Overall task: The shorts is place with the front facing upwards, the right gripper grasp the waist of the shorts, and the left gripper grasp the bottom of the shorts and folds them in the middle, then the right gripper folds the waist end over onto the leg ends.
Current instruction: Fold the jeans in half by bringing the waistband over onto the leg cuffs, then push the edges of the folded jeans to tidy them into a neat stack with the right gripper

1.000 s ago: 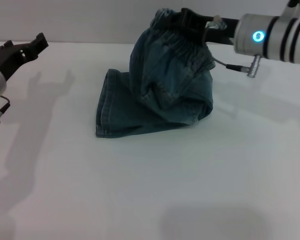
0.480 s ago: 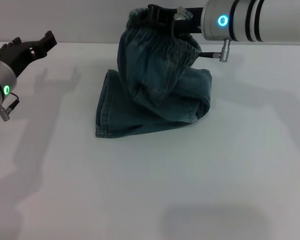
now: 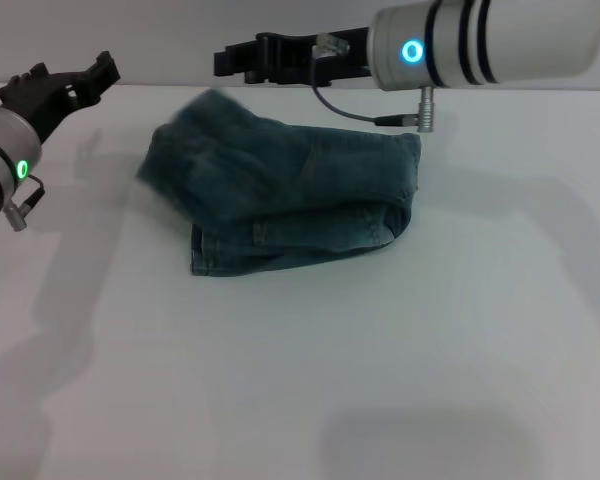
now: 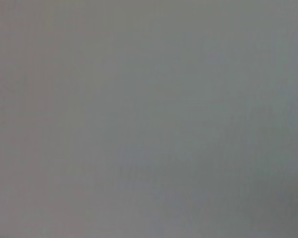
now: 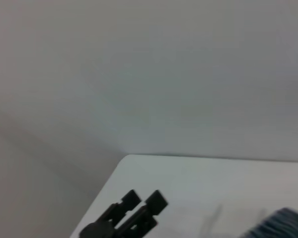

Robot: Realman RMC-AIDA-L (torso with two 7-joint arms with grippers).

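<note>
The shorts (image 3: 285, 200) lie folded on the white surface (image 3: 380, 380), the waist (image 3: 195, 140) end draped over toward the leg ends (image 3: 240, 260), a placement consistent with the final fold. The right claw (image 3: 242, 60) hangs above the waist end, holding nothing; it is partly open. The left claw (image 3: 65, 85) sits parked well to the left, empty, wide open.

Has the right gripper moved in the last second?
Yes. In the head view the right gripper has swept toward the robot's left across the table's far edge, now above the shorts, whose waist dropped onto the legs.
</note>
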